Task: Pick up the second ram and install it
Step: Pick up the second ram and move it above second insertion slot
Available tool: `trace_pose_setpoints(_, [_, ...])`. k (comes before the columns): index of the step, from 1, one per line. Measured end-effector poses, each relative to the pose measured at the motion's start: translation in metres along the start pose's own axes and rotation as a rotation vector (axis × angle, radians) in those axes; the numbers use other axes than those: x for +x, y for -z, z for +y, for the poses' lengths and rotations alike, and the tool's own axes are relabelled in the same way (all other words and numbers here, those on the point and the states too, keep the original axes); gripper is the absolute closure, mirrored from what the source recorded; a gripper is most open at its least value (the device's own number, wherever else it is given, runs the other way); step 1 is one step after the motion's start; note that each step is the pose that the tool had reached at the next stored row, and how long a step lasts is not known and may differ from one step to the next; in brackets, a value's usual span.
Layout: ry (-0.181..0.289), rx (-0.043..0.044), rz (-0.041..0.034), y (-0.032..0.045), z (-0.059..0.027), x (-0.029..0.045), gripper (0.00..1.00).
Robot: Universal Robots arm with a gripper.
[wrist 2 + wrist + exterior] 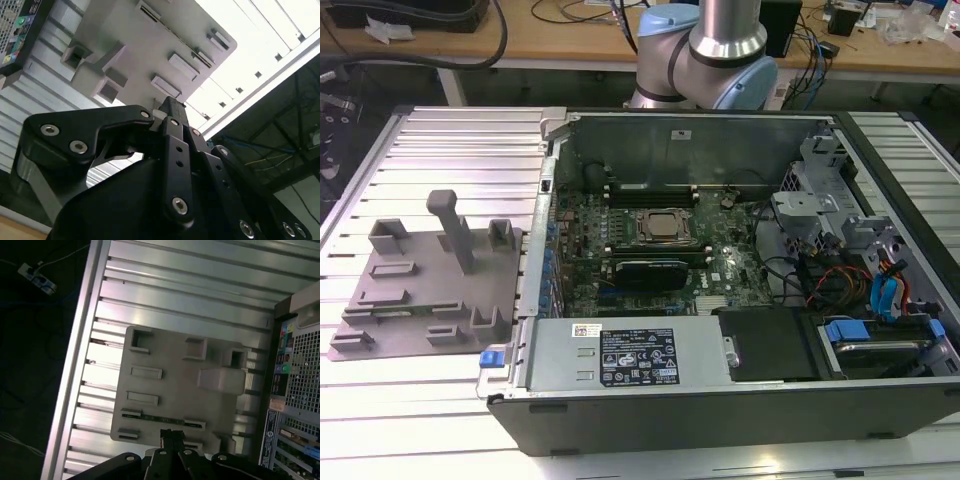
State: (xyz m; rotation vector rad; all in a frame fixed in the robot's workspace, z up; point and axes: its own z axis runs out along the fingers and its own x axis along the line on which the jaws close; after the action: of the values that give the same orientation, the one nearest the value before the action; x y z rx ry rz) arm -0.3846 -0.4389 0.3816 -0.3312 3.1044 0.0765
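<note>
Black jointed links of my gripper (169, 106) sat closest to the lens in both wrist views, with silver bolt heads on each knuckle. My fingers (166, 436) were pressed together at the tips and held nothing between them.

Beyond those tips, well below me, lay a flat grey plastic fixture plate (170, 390) with raised pockets, narrow slots and one blocky upright post (220, 379). The second ram (160, 418), a thin dark-green circuit-board stick, rested lengthwise in a slot of that plate, caught at both ends by small grey holders. In the first wrist view my closed tips lined up just beside its middle, but I hung apart from it and touched neither the stick nor the plate.

The plate rested on a ribbed silver aluminium table (175, 300). In the exterior view it lay at the exterior view's left of an open black-and-grey computer case (720, 420), near the case's side wall. Inside the case a square metallic processor (665, 226) sat in the middle of the green board, and a grey labelled power supply (620, 355) ran along the near edge. Behind the case stood the pale blue and silver base of my arm (705, 50).
</note>
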Motion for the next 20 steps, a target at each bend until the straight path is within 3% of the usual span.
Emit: trace_pose_setpoints(20, [0.381, -0.0091, 0.0179, 0.0, 0.0, 0.0, 0.92])
